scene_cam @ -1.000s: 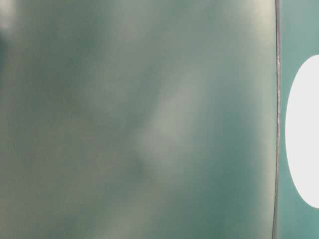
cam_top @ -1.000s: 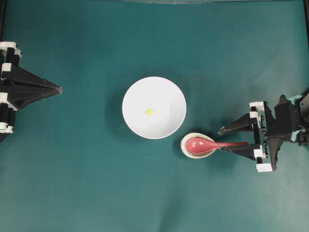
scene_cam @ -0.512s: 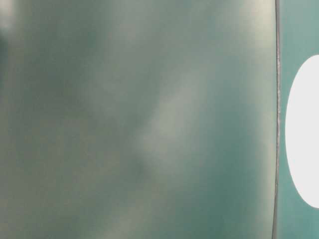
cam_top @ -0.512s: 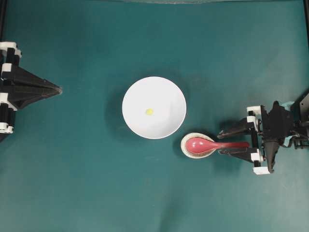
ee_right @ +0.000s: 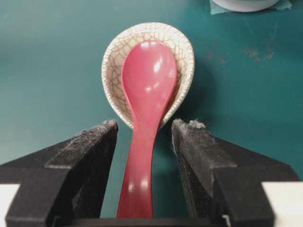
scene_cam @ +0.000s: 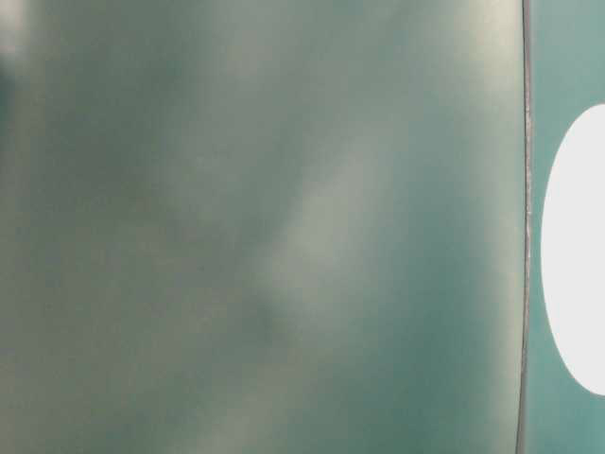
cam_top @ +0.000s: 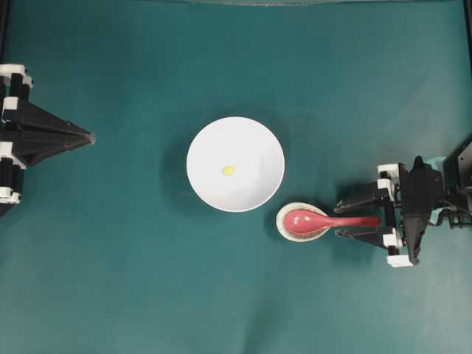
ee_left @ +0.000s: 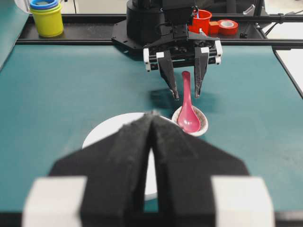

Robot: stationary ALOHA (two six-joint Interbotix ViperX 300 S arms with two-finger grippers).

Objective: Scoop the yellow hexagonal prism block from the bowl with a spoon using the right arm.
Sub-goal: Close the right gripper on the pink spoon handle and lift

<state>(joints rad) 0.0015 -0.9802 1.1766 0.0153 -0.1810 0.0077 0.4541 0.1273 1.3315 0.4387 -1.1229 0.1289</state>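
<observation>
Teal mat [cam_top: 147, 280], cluttered back shelf [ee_left: 85, 35]

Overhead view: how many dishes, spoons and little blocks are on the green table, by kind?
Dishes: 2, the white bowl and the small crackled cream dish
Spoons: 1, the red-pink spoon lying in the small dish
Blocks: 1, the yellow block inside the white bowl
Total: 4
</observation>
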